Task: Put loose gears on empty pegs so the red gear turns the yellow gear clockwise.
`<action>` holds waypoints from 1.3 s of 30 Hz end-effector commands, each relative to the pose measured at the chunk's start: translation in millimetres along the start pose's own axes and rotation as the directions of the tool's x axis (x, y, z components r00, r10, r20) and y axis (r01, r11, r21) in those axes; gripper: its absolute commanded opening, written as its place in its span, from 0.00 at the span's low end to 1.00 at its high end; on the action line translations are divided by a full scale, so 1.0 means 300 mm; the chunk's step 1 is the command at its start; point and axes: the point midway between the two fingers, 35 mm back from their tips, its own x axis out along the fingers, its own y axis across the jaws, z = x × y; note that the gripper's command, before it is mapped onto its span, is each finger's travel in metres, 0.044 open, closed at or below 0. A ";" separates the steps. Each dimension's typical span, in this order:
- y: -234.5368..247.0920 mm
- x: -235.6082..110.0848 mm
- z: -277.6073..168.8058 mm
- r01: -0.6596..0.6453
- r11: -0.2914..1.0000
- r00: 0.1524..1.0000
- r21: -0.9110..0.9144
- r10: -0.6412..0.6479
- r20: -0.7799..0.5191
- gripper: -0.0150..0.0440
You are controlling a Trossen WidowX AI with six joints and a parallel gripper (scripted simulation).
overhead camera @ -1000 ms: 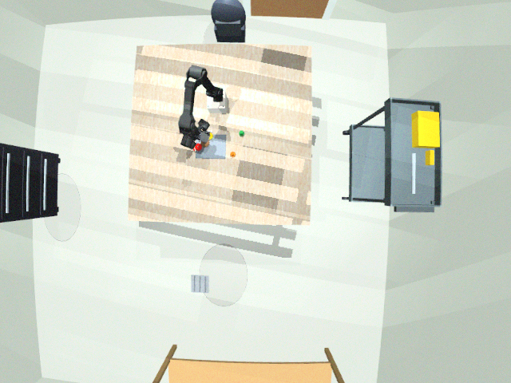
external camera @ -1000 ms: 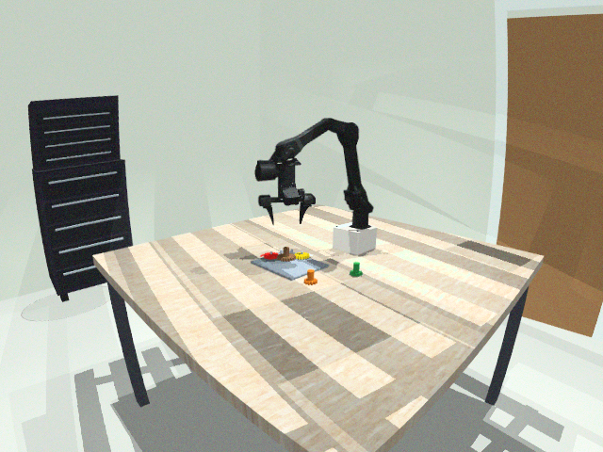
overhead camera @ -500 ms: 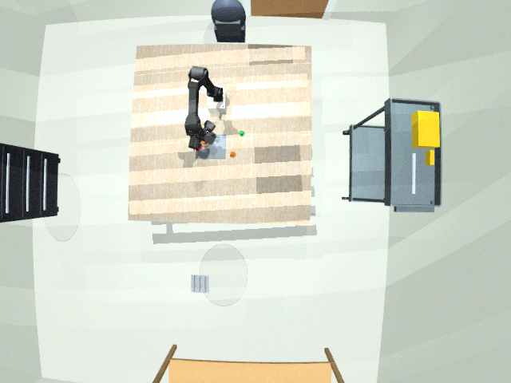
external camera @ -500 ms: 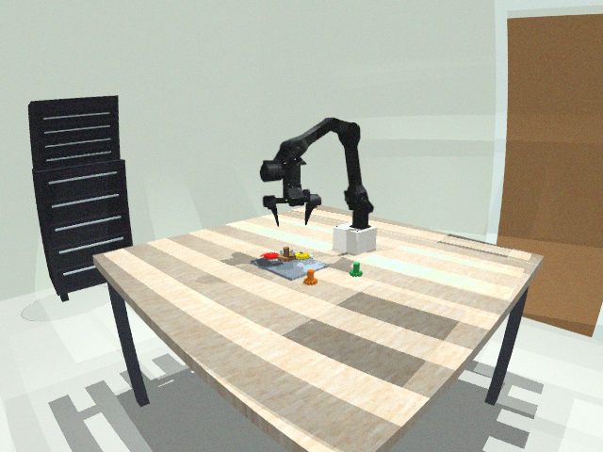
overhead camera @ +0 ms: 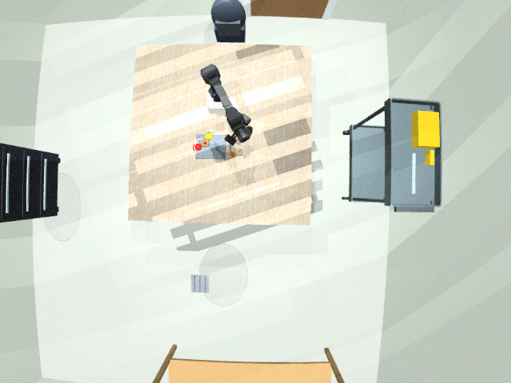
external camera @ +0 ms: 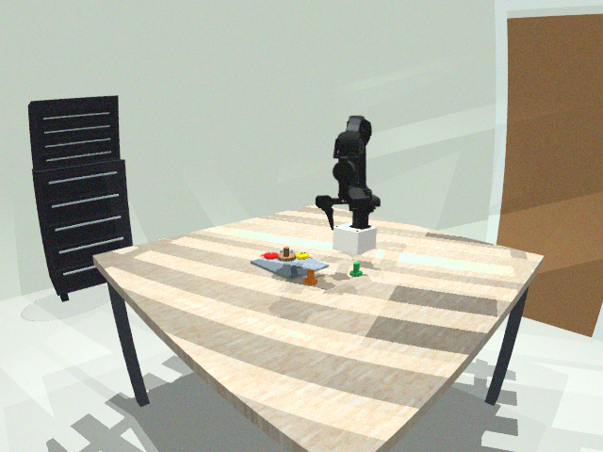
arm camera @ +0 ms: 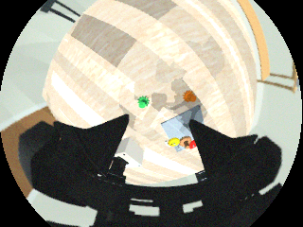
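The grey board [overhead camera: 202,155] [external camera: 311,266] [arm camera: 174,126] bears the red gear [overhead camera: 198,146] [external camera: 270,255] [arm camera: 192,143] and the yellow gear [overhead camera: 211,136] [external camera: 302,255] [arm camera: 173,142]. A brown gear [overhead camera: 204,142] [external camera: 285,256] [arm camera: 185,142] with an upright handle sits between them; its teeth appear to meet both, but exact meshing is too small to confirm. An orange gear [overhead camera: 233,154] [external camera: 310,279] [arm camera: 189,96] stands on the table beside the board. A green gear [external camera: 356,270] [arm camera: 143,101] stands nearer the arm's base, hidden in the overhead view. My gripper [arm camera: 161,120] is open and empty, high above the table.
The white base block [overhead camera: 214,108] [external camera: 354,239] [arm camera: 130,151] stands behind the board on the wooden table [overhead camera: 173,193] [external camera: 292,335]. The arm reaches over the table to the right of the board in the overhead view. A cart [overhead camera: 369,164] stands on the floor beyond the table.
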 end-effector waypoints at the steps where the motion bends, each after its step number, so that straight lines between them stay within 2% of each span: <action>1: 0.217 -0.027 0.085 -0.008 1.000 1.000 0.000 0.008 -0.001 1.00; 4: 0.330 -0.039 0.109 -0.010 1.000 1.000 -0.001 0.010 -0.002 1.00; 6: 0.352 -0.041 0.112 -0.010 1.000 1.000 -0.001 0.010 -0.002 1.00; 39: 0.352 -0.041 0.112 -0.010 1.000 1.000 -0.001 0.010 -0.002 1.00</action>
